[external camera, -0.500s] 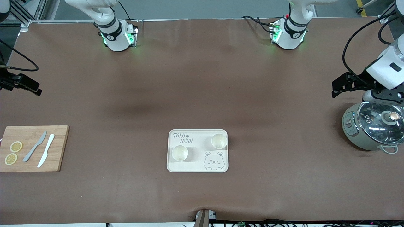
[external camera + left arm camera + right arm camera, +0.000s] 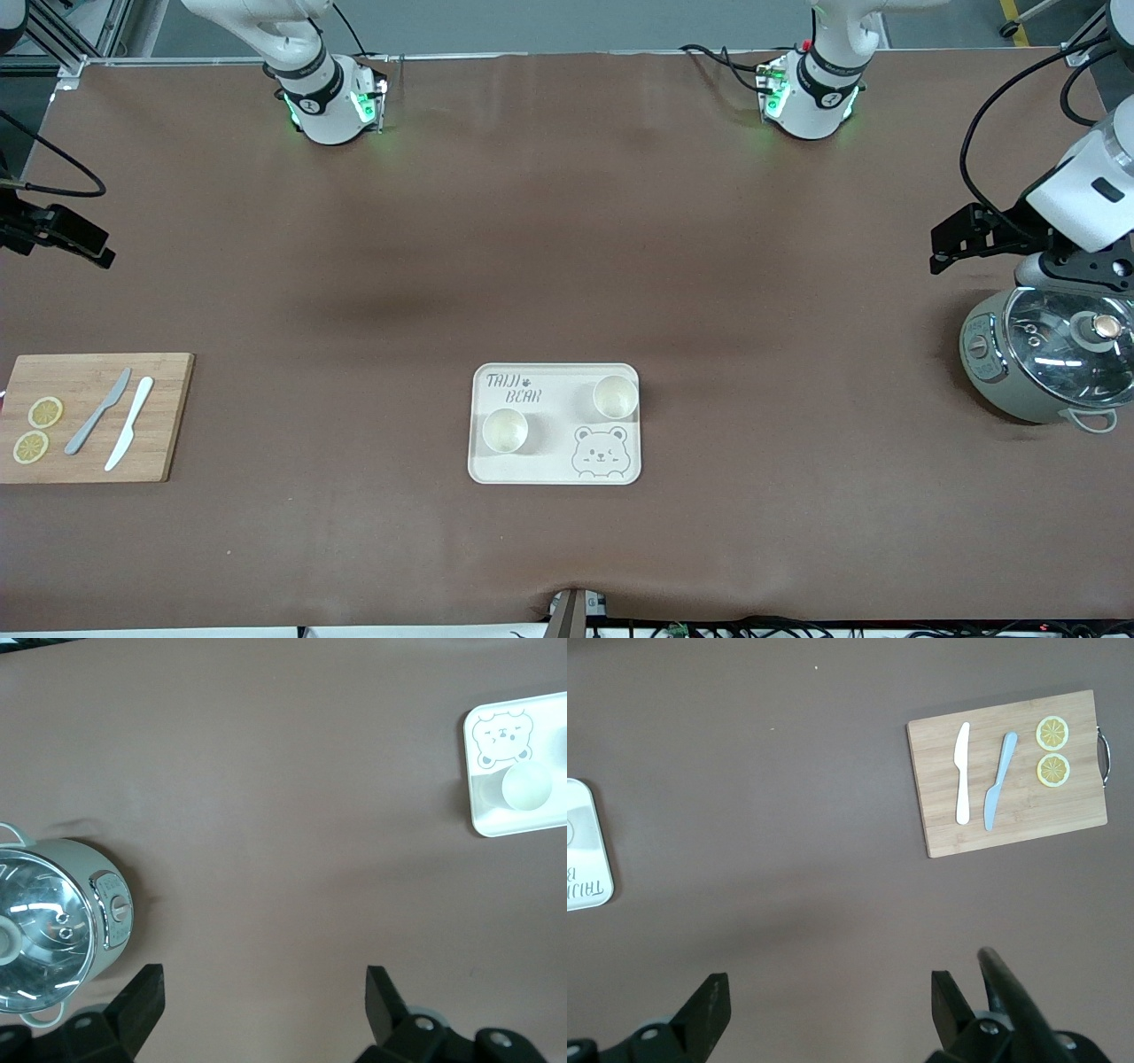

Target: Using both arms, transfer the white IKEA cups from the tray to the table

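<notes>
Two white IKEA cups stand upright on the cream bear-printed tray in the middle of the table. One cup is nearer the front camera, toward the right arm's end. The other cup is toward the left arm's end and also shows in the left wrist view. My left gripper is open and empty in the air beside the cooker, and its wrist view shows bare table between the fingers. My right gripper is open and empty over the table's right-arm end, as its wrist view confirms.
A grey-green cooker with a glass lid stands at the left arm's end. A wooden cutting board with two knives and lemon slices lies at the right arm's end. Brown table surrounds the tray.
Both grippers have hardly moved in the front view. The cups and tray have not moved.
</notes>
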### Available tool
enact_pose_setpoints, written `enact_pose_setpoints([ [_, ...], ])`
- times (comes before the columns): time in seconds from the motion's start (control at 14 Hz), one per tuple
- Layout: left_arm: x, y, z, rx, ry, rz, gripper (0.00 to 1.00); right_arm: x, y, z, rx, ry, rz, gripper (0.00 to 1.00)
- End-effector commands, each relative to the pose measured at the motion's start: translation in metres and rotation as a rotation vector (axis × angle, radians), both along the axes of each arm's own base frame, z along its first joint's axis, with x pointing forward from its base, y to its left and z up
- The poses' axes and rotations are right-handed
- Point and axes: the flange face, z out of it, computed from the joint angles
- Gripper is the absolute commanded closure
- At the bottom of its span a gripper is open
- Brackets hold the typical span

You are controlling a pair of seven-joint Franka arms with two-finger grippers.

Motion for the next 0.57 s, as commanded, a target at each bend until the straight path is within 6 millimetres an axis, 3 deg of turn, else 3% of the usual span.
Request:
enact_pose_setpoints([
  [0.0,0.01,-0.014,-0.025,0.008,0.033,-0.018,0.0,-0.002,0.01,0.007,-0.016,-0.01,0.005,0.0],
  [0.14,0.032,-0.035,-0.046,-0.013,-0.022,-0.037,0.0,-0.002,0.002,0.007,-0.016,-0.01,-0.009,0.0],
  [0.5,0.083,-0.12,-0.143,-0.034,-0.021,-0.022,0.0,-0.001,-0.001,0.006,-0.019,-0.011,-0.015,0.0],
])
